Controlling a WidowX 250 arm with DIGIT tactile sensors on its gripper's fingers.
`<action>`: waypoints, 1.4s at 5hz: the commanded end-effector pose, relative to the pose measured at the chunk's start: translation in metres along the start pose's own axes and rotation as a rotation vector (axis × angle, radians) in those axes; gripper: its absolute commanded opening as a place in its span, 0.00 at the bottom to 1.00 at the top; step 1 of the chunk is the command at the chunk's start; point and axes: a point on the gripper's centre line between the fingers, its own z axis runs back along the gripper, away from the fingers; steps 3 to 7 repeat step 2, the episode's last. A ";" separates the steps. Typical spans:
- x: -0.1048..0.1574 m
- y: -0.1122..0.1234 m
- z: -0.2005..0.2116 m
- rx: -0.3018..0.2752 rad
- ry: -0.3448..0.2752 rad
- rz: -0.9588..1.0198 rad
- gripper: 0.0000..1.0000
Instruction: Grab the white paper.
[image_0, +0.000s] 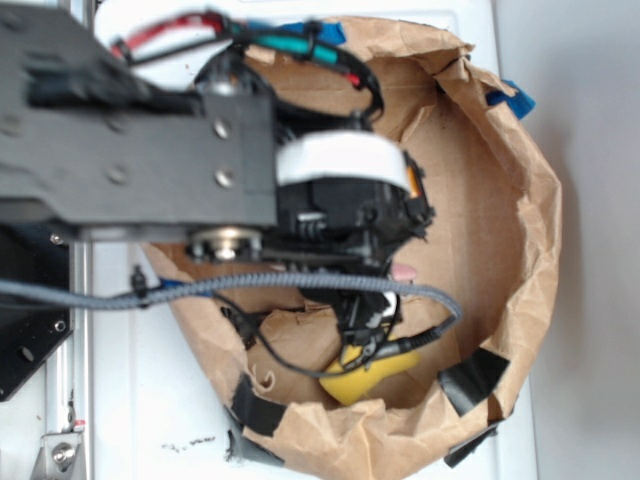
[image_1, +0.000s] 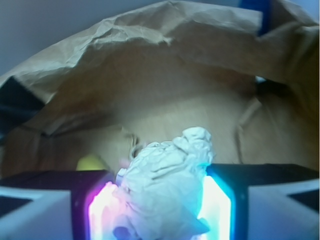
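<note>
Fingers: the two glowing pads (image_1: 102, 210) are pressing in from left and right in the wrist view, one shining pink-violet, the other cyan, and they are closing on the white paper (image_1: 162, 192) with no gap showing on either side.
Gripper: the gripper (image_1: 159, 212) is gripping that crumpled ball, which is filling the space between the pads and bulging up above them.
White paper: it is sitting wedged in the grip, off-white with grey creases; the exterior view is not showing it, since the arm is covering it.
Arm: the black arm (image_0: 140, 130) is reaching from the left over the bag, with a white label strip (image_0: 340, 160) wrapped round its wrist and a grey cable (image_0: 300, 285) looping beneath.
Bag: the brown paper bag (image_0: 500, 210) is lying open around the gripper, its crinkled wall rising behind the ball.
Yellow object: a yellow thing (image_0: 365, 375) is lying on the bag floor near the front rim.
Table: the white table (image_0: 150, 400) is carrying the bag.
</note>
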 end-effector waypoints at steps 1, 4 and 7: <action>0.018 0.014 0.038 0.127 0.086 0.059 0.00; 0.019 0.013 0.036 0.145 0.080 0.067 0.00; 0.019 0.013 0.036 0.145 0.080 0.067 0.00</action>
